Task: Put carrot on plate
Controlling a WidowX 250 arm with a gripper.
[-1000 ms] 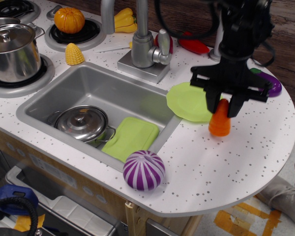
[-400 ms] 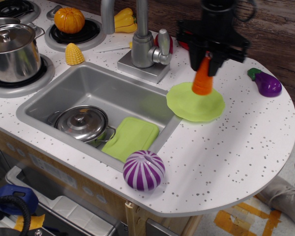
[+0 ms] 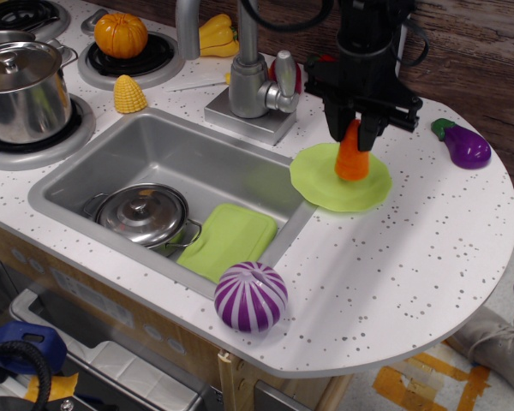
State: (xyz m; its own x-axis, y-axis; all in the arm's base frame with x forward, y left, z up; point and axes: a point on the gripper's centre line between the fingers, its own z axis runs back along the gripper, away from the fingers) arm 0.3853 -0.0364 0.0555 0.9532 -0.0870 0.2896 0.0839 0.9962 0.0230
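The orange ridged carrot (image 3: 352, 157) stands upright with its wide end low over the lime-green plate (image 3: 321, 190) on the counter right of the sink. My black gripper (image 3: 354, 128) comes down from above and is shut on the carrot's narrow top. I cannot tell whether the carrot's base touches the plate.
A purple eggplant (image 3: 465, 146) lies to the right. A striped purple ball (image 3: 251, 296) sits at the sink's front edge. The sink (image 3: 137, 152) holds a lidded pot (image 3: 144, 215) and a green cutting board. The faucet (image 3: 253, 81), yellow corn (image 3: 128, 94) and pumpkin (image 3: 121, 34) are to the left.
My gripper carried the carrot from the counter right of the plate up and left over the plate, then lowered it toward the plate.
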